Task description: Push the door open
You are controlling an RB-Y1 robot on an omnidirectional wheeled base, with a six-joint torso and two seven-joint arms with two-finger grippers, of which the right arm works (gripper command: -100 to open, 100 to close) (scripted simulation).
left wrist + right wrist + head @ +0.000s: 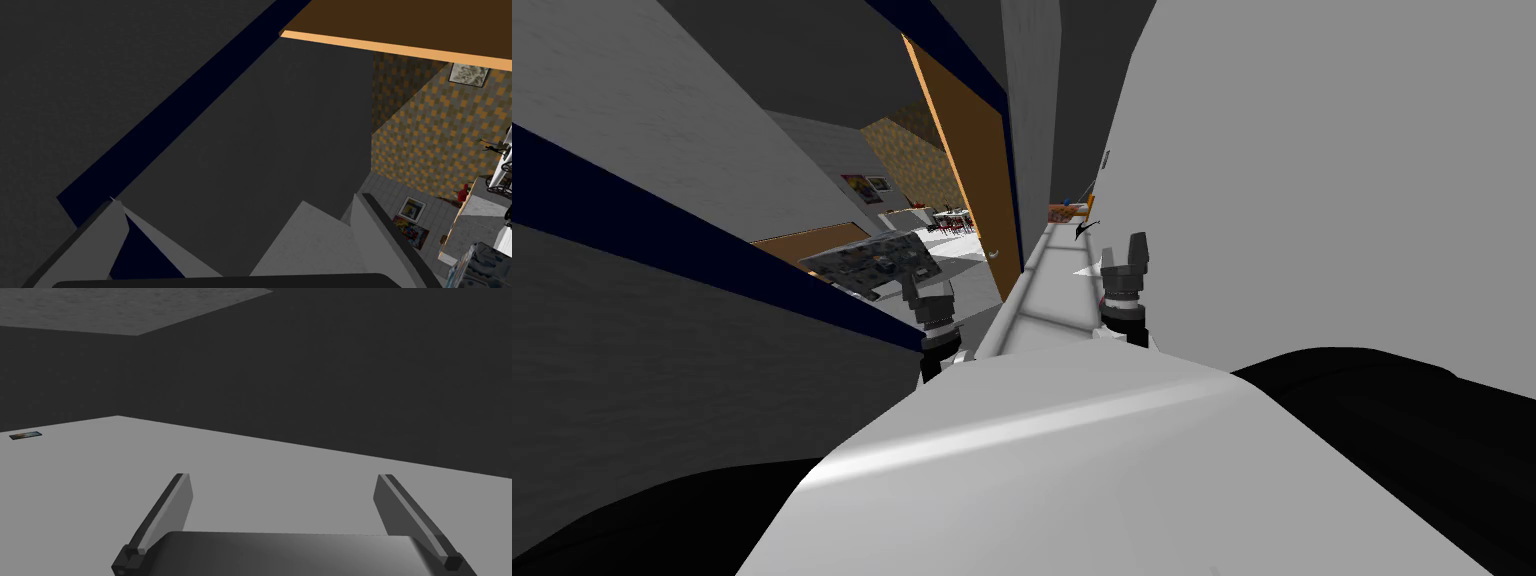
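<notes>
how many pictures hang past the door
3: grey picture on the orange chequered wall; pale square picture and colourful picture on the grey tiled wall. More may be hidden.

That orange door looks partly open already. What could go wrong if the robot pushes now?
The left gripper faces the dark wall with the navy stripe, not the door, so pushing ahead might scrape the wall. Its thin open fingers could snag on the door's pale edge. The right gripper sits close to a grey wall and may brush it.
</notes>
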